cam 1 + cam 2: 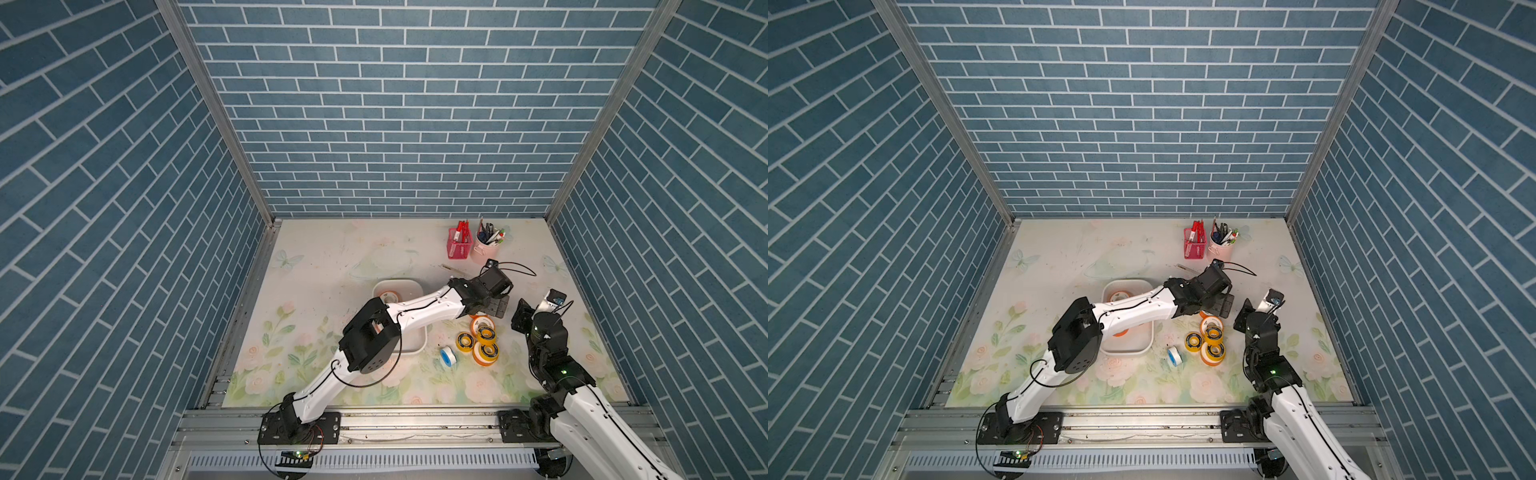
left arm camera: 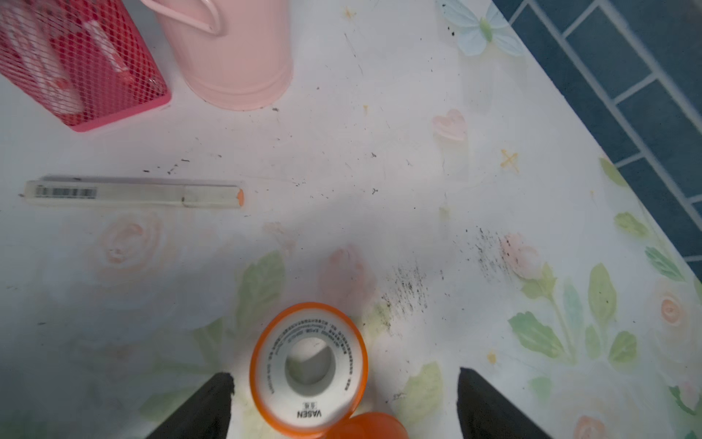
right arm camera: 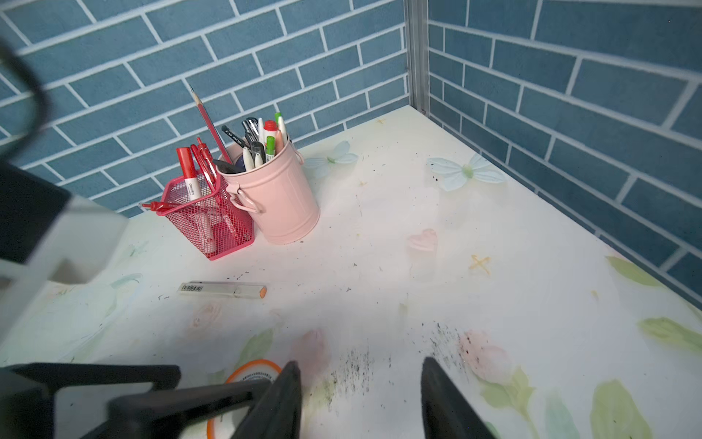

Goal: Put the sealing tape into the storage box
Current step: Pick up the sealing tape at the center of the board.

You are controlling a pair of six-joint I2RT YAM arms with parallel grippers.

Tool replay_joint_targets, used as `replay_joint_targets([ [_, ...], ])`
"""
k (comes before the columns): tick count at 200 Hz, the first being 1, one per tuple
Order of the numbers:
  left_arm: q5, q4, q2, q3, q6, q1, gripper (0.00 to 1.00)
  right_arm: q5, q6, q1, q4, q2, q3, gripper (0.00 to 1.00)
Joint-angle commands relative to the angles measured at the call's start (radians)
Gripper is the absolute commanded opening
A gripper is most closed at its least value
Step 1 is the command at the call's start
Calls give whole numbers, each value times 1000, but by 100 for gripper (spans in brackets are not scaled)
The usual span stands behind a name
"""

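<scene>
While our left arm (image 1: 419, 307) reaches across the box (image 1: 409, 283), our left pincer (image 2: 344, 374) stands wide open around an orange tape roll (image 2: 308, 368). Its two black fingers (image 2: 209, 410) sit on either side of that roll with a gap on both sides, so nothing is gripped. A second orange roll (image 2: 364, 425) sits right next to the first.

Our right pincer (image 3: 360, 363) is open too, with only bare table (image 1: 332, 257) between its tips. It sits close beside the left pincer, so there is little room between the two.

Most of the tape is out on the table. We see a small pile of rolls (image 1: 485, 334) between the box's right edge and our right arm (image 1: 548, 332). A blue roll (image 1: 448, 354) lies just beside the box's near corner. Inside the box, one roll (image 1: 390, 296) lies by the far edge. In a top view, a bit of orange roll (image 1: 1121, 332) peeks out from under the arm.

A pen (image 2: 133, 194) lies flat past the left pincer, with bare table between it and the roll. Farther back, a red basket (image 2: 76, 61) and a pink cup (image 2: 231, 57) stand side by side. Left of the box we have a wide stretch of bare table. On the right, the table's edge meets the blue wall (image 2: 626, 76), well apart from both pincers.
</scene>
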Motion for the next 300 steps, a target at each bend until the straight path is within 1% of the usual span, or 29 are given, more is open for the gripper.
replay_joint_targets([
  [1,-22,-80,44,61,-18,-1,96,6,30,-7,22,4,-9,52],
  [16,-49,-101,70,87,-25,-1,96,1,29,-8,27,12,-11,52],
  [56,-81,-110,105,99,-25,-3,97,-17,26,-11,42,26,-14,53],
  [100,-93,-140,151,138,-16,-6,97,-38,24,-13,51,32,-14,53],
  [126,-110,-153,172,150,-13,-7,94,-43,21,-12,55,35,-15,53],
  [143,-124,-161,181,152,-9,-7,89,-49,20,-14,58,40,-15,53],
  [169,-148,-177,187,154,-7,-6,85,-59,17,-14,64,44,-15,53],
  [182,-154,-181,187,154,-4,-6,80,-61,15,-14,66,44,-15,53],
  [195,-156,-184,186,152,-3,-7,77,-62,13,-14,66,44,-15,53],
  [228,-163,-181,166,148,8,-7,65,-69,10,-14,68,41,-15,53],
  [244,-164,-169,145,139,16,-7,61,-74,9,-14,72,44,-15,53],
  [266,-176,-163,101,128,29,-7,59,-79,7,-14,75,50,-15,53],
  [300,-197,-157,11,85,42,-7,59,-81,4,-14,75,46,-16,53],
])
